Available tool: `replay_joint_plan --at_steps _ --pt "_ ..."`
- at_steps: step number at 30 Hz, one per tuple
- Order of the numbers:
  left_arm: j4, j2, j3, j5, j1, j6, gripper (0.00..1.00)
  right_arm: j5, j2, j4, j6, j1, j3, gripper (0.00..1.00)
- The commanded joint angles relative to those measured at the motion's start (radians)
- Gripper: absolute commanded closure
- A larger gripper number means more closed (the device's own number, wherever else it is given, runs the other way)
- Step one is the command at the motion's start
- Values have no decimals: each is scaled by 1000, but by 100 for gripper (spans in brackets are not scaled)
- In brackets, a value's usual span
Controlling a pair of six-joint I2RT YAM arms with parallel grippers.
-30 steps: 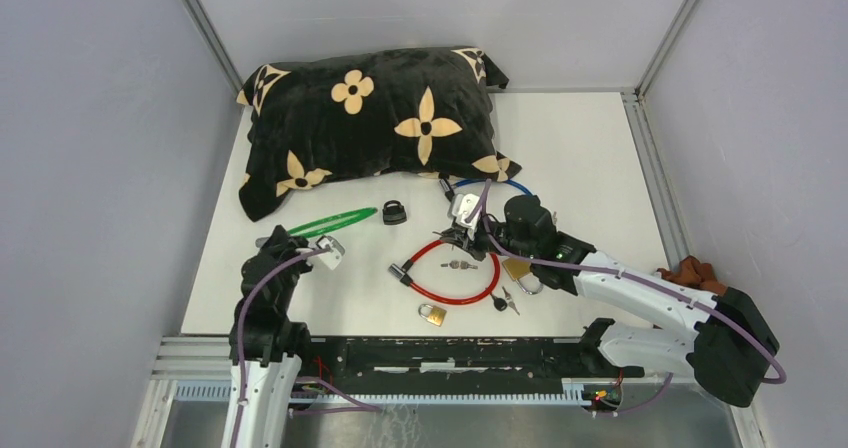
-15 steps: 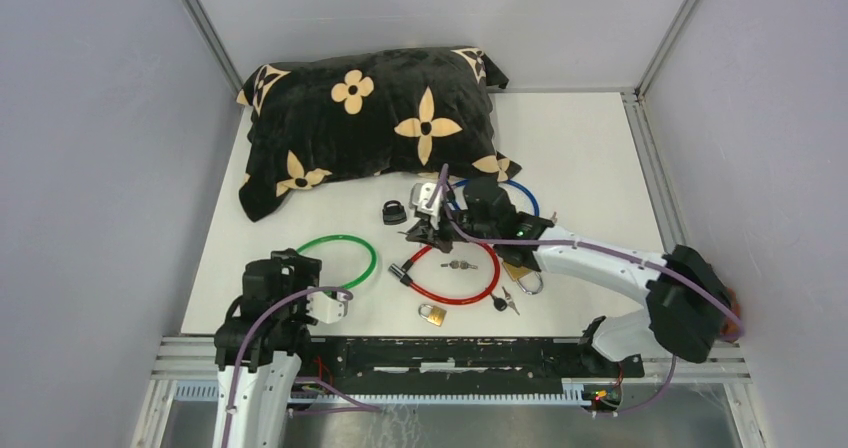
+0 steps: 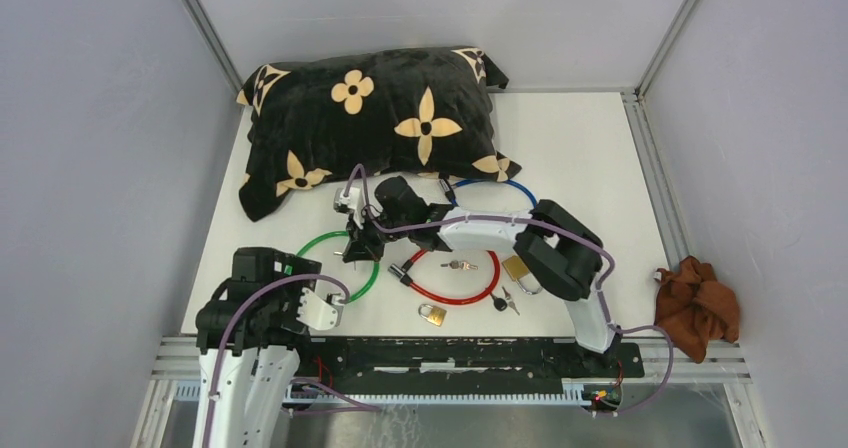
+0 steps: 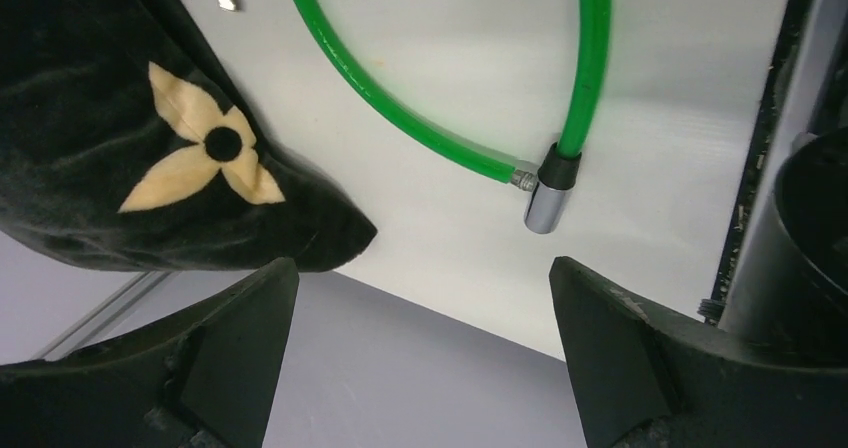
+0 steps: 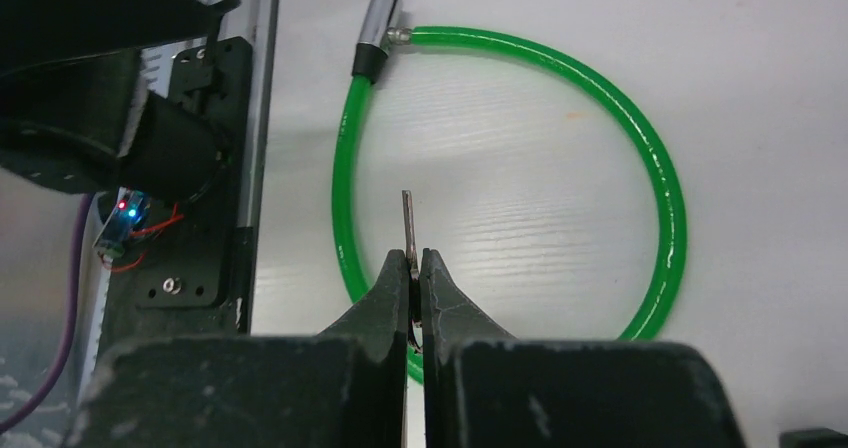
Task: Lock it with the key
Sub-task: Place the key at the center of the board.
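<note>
- The left hand hung released and empty near the front left corner of the bench. Its fingers were spread wide, probably so that it did not crowd the work.
- Under it the steel barrel of the green cable lock lay flat on the bench, apart from the corner of the black pillow.
- The bare cable tip sat against the side of the barrel. I could not tell if it was fully seated.
- The green loop lay near the front rail, so there was little room on that side. The barrel's keyway seemed easier to reach from inside the loop or from the pillow side.
- The right hand had crossed to the left part of the bench and was clenched on a small key. The blade stuck out past the fingertips, as a keyhole needs, and hovered over the inside of the loop.
- The barrel was well apart from the blade, toward the rail.
- Further right, a red cable lock, spare keys and a brass padlock lay close under the right forearm, so a low sweep risked touching them.
- The far right of the bench was the widest open room.
</note>
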Motion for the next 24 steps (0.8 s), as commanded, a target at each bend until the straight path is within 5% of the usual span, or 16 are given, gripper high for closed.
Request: replay_joint_plan --at_steps 1,6,12,19,24 --pt "-59 69 127 132 5 -115 0 -45 118 17 156 0 115 100" --pt "19 202 298 409 4 -610 0 -79 218 28 246 16 143 100" --pt "229 263 329 562 4 -1098 0 -11 320 -19 301 4 217 99" --pt "555 222 328 464 4 -1562 0 159 317 -174 185 -5 324 62" --pt "828 112 196 453 3 -1847 0 219 123 -299 4 -7 306 51"
